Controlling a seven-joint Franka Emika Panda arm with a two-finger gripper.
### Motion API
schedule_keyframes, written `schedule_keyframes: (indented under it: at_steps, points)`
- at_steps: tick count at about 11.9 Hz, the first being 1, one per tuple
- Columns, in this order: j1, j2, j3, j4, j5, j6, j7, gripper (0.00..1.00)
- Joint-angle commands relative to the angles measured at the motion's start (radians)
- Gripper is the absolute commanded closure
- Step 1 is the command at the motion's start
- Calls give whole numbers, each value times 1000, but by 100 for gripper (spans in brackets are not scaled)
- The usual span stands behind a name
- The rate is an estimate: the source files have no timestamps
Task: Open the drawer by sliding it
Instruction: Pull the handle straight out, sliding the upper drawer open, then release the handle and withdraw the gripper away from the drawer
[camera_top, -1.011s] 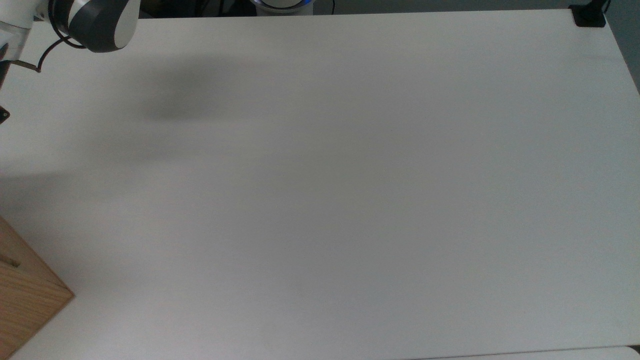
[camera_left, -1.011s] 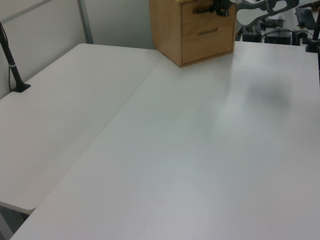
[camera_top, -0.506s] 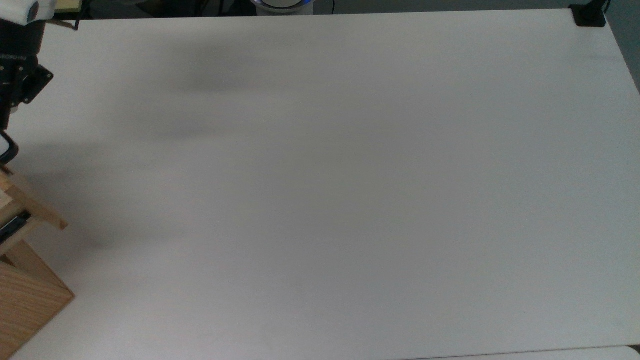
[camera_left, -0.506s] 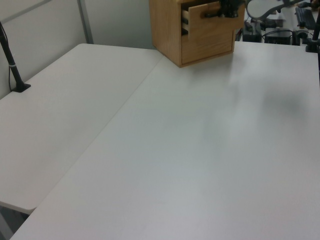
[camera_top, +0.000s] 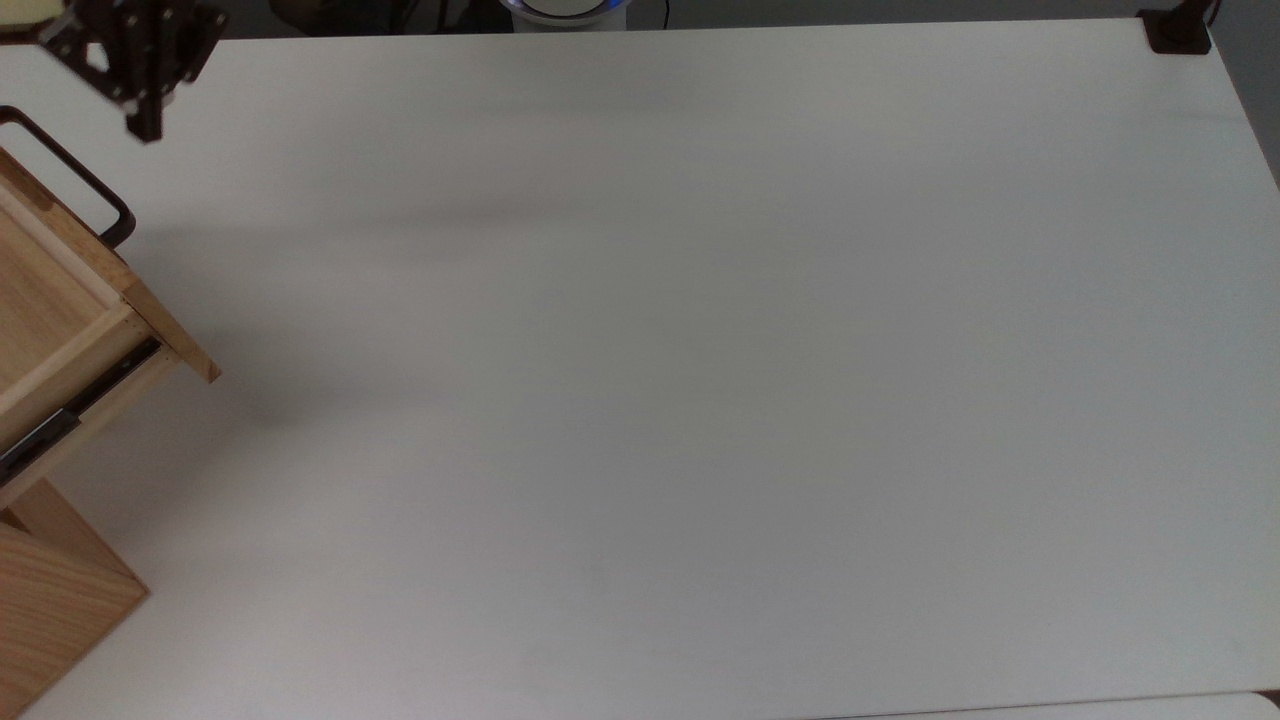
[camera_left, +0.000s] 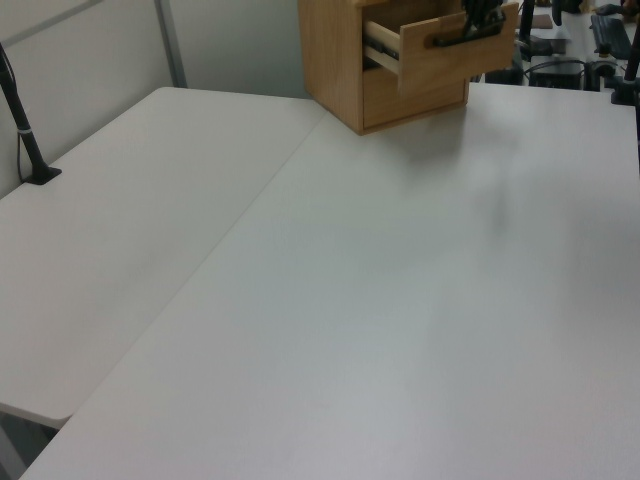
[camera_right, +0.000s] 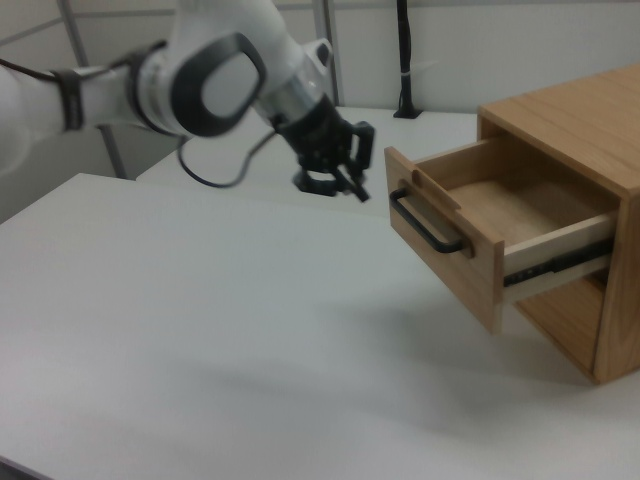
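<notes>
The drawer (camera_right: 470, 215) stands well out of the cabinet (camera_right: 580, 170) at the white surface's (camera_right: 200, 330) edge, its handle (camera_right: 425, 222) free. The gripper (camera_right: 335, 178) hangs just beside the handle, apart from it; whether its fingers are open cannot be told. A careless move could knock the front and push the drawer back.

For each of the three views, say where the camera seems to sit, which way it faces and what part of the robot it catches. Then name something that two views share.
Top view: above the table, looking down; the gripper shows at the top view's upper left, the drawer at its left edge.
Left view: raised above one table end, facing the cabinet at the far end; the gripper sits by the handle.
Right view: beside the table, facing the open drawer; the arm and gripper show.
All three share the pulled-out drawer.
</notes>
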Motion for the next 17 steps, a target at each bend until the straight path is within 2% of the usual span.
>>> schedule_keyframes:
  at_steps: [1,3,4,7,8,9,10,11,13,15,16,17]
  points:
    - [7,-88,21,-49,37,-161,-1,95]
    - [7,-109,41,-42,98,-286,14,85]
    - [7,-123,47,-36,137,-364,104,73]
    - [9,-129,90,7,197,-489,497,67]
    - [16,-128,91,18,226,-498,667,59]
    - [27,-128,91,21,238,-503,825,43]
    - [47,-126,93,21,238,-506,944,19]
    - [64,-125,91,21,240,-512,1026,0]
    - [78,-122,91,21,240,-541,1106,0]
    - [96,-122,87,32,232,-590,1097,0]
    - [119,-122,75,38,232,-596,1103,0]
    - [169,-120,24,44,231,-620,1103,0]
